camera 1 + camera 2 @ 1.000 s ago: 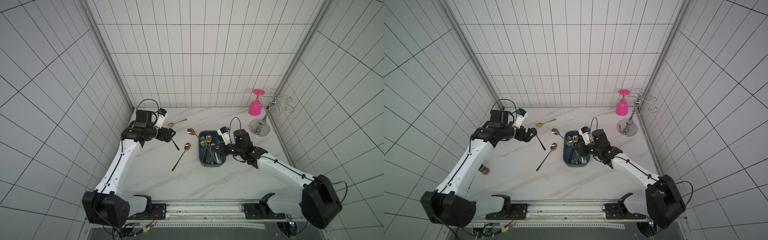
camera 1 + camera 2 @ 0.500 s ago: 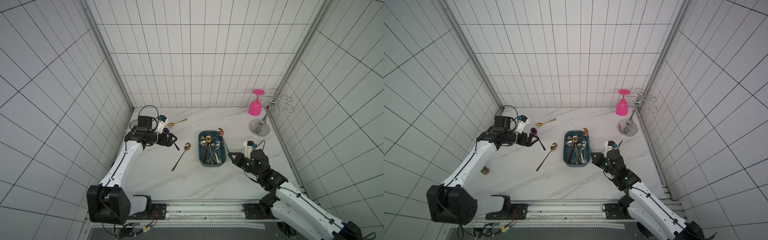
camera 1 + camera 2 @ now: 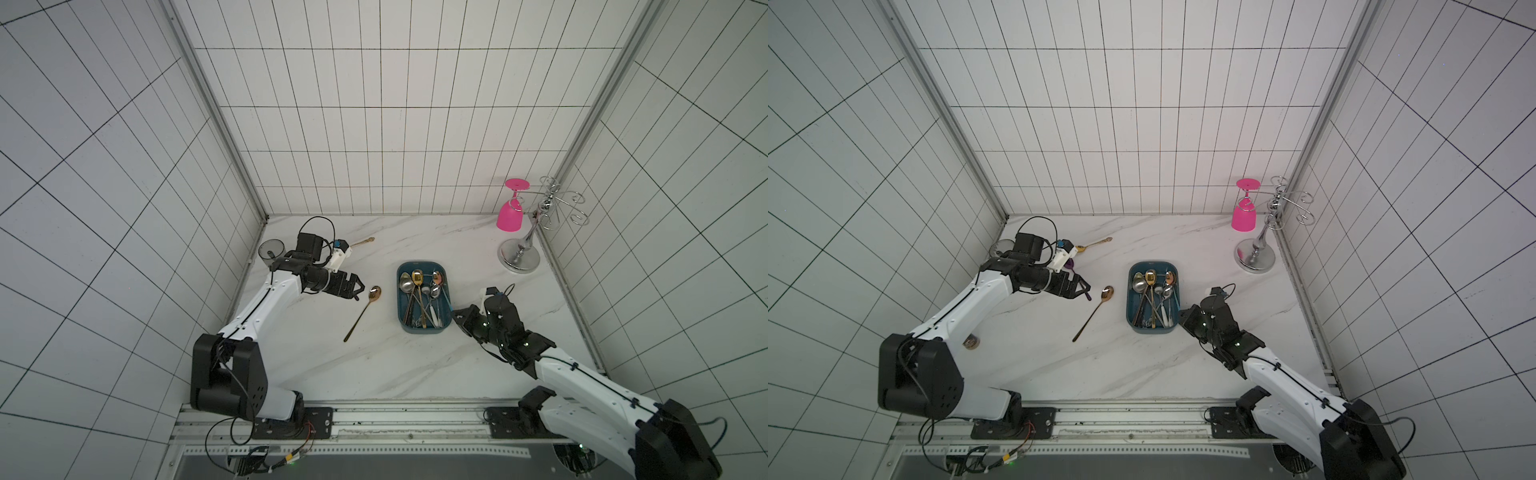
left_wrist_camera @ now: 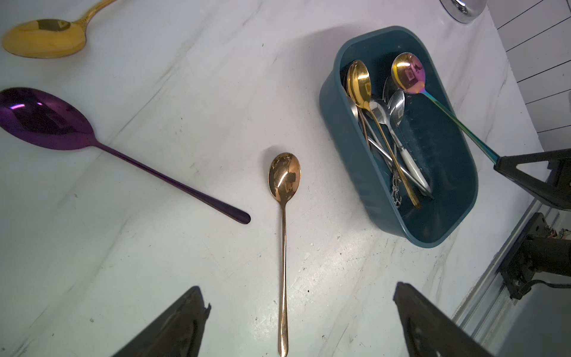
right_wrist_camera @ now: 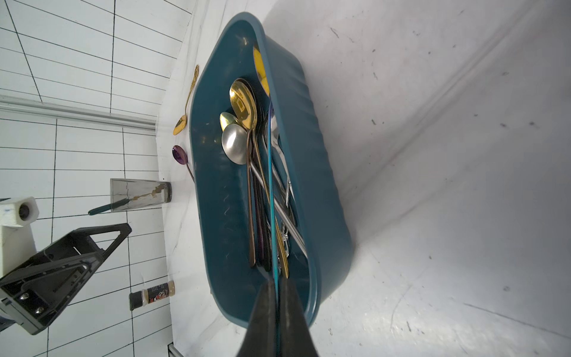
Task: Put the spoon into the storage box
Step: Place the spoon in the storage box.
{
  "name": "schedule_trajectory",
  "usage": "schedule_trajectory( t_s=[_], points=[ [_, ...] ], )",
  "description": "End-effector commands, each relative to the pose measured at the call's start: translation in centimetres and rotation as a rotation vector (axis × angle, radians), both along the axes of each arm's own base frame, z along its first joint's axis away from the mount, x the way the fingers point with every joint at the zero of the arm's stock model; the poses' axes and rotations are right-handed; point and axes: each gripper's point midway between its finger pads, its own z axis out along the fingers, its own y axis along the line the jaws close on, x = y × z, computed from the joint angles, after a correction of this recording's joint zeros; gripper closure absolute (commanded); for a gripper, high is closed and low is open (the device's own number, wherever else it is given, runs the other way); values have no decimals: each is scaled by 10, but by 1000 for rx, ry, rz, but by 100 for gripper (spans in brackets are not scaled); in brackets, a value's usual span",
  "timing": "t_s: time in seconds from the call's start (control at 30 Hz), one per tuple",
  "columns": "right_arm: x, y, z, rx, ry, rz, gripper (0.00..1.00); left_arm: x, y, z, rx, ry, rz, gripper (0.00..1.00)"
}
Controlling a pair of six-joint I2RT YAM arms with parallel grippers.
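The left end effector (image 4: 299,290) hangs spread just left of the rose-gold spoon (image 4: 284,179) on the counter (image 4: 139,262), while the right end effector (image 5: 277,286) pinches the handle of the rainbow spoon (image 4: 408,74) lying in the storage box (image 4: 438,139).

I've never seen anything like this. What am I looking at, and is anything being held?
A robot with two white arms works at a marble table. Two pictures look down from above; two come from wrist cameras. A blue box holds several spoons. The right tool is shut on a rainbow spoon by its handle, bowl in the box. The left tool is open, close to a copper spoon on the table, near a purple spoon and a gold spoon. A pink glass hangs on a rack.
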Motion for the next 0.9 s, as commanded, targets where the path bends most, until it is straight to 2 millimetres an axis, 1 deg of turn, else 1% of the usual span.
schedule_trajectory(
  t_s=[0.0,0.13,0.17,0.3,0.37,0.4,0.53,0.7,0.8,0.87],
  points=[
    [17,-1,20,29,-47,-85,100,0,-2,-16,15,53,14,6],
    [22,2,18,37,-33,-103,100,-3,-12,-27,47,84,-10,7],
    [24,5,19,39,-34,-96,97,-4,-15,-29,56,88,-23,7],
    [27,14,25,19,-36,-52,77,-9,-29,-40,97,100,-68,8],
    [27,14,31,5,-54,-43,73,-9,-35,-45,120,106,-81,9],
    [26,13,35,-5,-63,-43,71,-8,-37,-48,132,109,-83,10],
    [24,3,48,-36,-106,-53,66,-5,-41,-62,177,142,-80,14],
    [21,-13,70,-86,-170,-53,62,0,-46,-76,219,158,-87,25],
    [22,-23,82,-166,-221,-24,57,3,-47,-81,237,165,-81,30],
    [22,-30,87,-237,-245,-1,53,6,-47,-84,262,168,-69,32]
  ],
)
